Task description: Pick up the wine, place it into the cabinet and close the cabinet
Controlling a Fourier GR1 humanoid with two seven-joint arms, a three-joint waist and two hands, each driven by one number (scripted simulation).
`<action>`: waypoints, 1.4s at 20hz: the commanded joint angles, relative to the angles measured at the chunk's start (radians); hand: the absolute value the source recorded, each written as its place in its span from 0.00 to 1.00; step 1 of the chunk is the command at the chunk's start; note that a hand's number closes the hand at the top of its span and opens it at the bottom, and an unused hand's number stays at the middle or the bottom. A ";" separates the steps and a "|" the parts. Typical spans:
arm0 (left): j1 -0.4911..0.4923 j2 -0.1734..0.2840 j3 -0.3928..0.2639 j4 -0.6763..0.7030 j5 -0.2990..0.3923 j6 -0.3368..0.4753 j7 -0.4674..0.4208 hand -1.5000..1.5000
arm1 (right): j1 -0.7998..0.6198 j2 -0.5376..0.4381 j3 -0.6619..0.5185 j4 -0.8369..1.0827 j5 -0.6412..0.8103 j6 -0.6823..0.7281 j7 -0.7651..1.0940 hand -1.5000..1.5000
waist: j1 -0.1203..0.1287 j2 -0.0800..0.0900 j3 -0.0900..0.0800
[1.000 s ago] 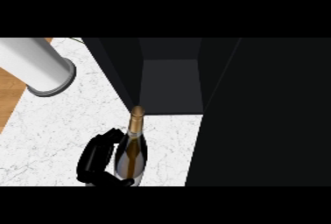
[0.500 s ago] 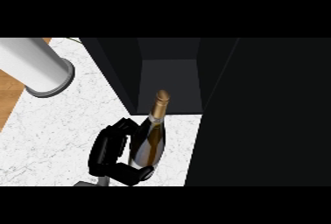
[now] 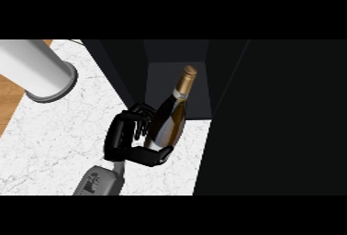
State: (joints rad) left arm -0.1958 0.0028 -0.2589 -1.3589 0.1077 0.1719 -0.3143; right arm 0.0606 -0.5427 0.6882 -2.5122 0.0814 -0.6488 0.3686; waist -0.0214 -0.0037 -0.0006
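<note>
Holding the wine bottle [image 3: 168, 120] with a hand [image 3: 129, 137] curled round its lower body, I've got it tilted over the white marble counter [image 3: 54, 133], neck poking into the open dark cabinet [image 3: 173, 87]. Grey cylinder [image 3: 37, 73] sits far left.

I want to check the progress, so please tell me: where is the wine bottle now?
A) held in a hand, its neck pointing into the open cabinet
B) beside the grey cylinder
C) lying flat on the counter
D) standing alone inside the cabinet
A: the hand curls round the bottle, whose neck tilts toward the cabinet opening.
</note>
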 commanded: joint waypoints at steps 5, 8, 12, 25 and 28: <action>-0.198 0.005 0.069 0.216 0.011 0.003 -0.024 1.00 | 0.072 -0.055 -0.034 -0.228 -0.001 0.018 0.056 0.00 | -0.006 0.003 0.000; -0.302 -0.002 0.021 0.307 0.034 0.060 0.013 1.00 | 0.094 -0.031 0.021 -0.173 0.002 0.016 -0.021 0.00 | -0.019 0.004 0.000; -0.313 -0.002 0.045 0.347 0.059 0.041 -0.018 1.00 | 0.124 -0.044 0.009 -0.197 0.003 0.018 -0.023 0.00 | -0.008 0.002 0.000; -0.539 -0.003 -0.039 0.652 0.279 0.133 -0.134 1.00 | 0.135 -0.040 0.002 -0.159 -0.050 0.056 -0.111 0.00 | -0.029 0.008 0.000; -0.577 -0.003 -0.039 0.756 0.297 0.147 -0.192 1.00 | 0.113 -0.037 -0.047 -0.158 -0.118 0.068 -0.103 0.00 | -0.049 0.017 0.000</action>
State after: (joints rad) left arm -0.7372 0.0004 -0.2664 -0.7031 0.3538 0.2885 -0.4442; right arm 0.1447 -0.5727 0.6630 -2.5078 0.0451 -0.5956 0.2164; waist -0.0539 0.0061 -0.0007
